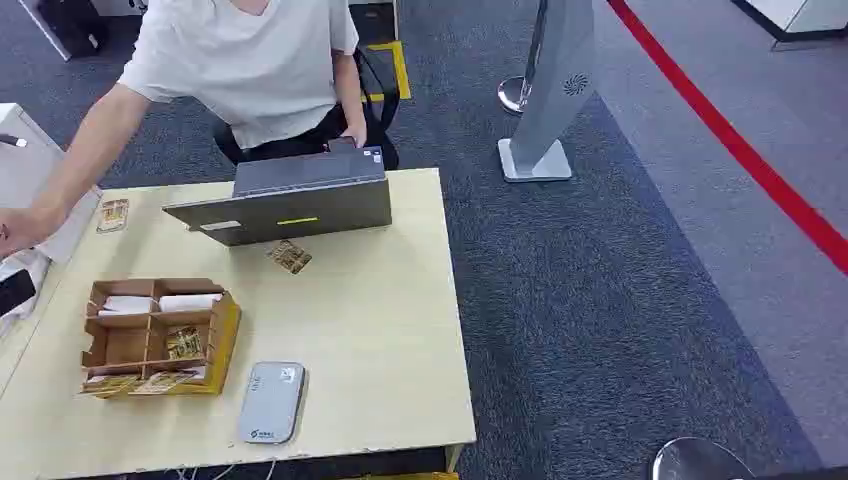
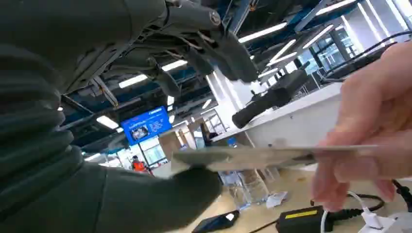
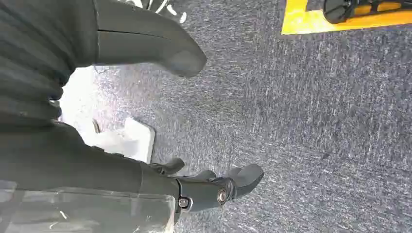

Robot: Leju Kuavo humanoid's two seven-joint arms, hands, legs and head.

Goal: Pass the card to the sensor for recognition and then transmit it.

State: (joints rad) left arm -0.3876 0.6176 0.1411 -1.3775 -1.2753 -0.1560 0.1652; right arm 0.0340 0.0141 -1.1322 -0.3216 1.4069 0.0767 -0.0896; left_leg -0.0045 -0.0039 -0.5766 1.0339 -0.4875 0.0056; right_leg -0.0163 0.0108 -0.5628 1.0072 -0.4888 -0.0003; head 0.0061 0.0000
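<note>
In the left wrist view a thin card (image 2: 257,156) lies edge-on. A person's hand (image 2: 369,131) pinches its far end. Its near end rests on the thumb of my left hand (image 2: 194,121), while the dark fingers (image 2: 218,48) stand well apart above it, off the card. In the head view that person's hand (image 1: 15,230) reaches to the table's left edge. The grey-white card sensor (image 1: 271,401) lies flat near the table's front edge. My right hand (image 3: 214,187) hangs over the carpet with loosely bent fingers and holds nothing.
A cardboard divider box (image 1: 150,335) with cards stands left of the sensor. A grey laptop (image 1: 290,200) sits at the table's back, with one loose card (image 1: 290,257) in front of it and another (image 1: 112,214) at the back left. A kiosk stand (image 1: 545,110) rises from the carpet on the right.
</note>
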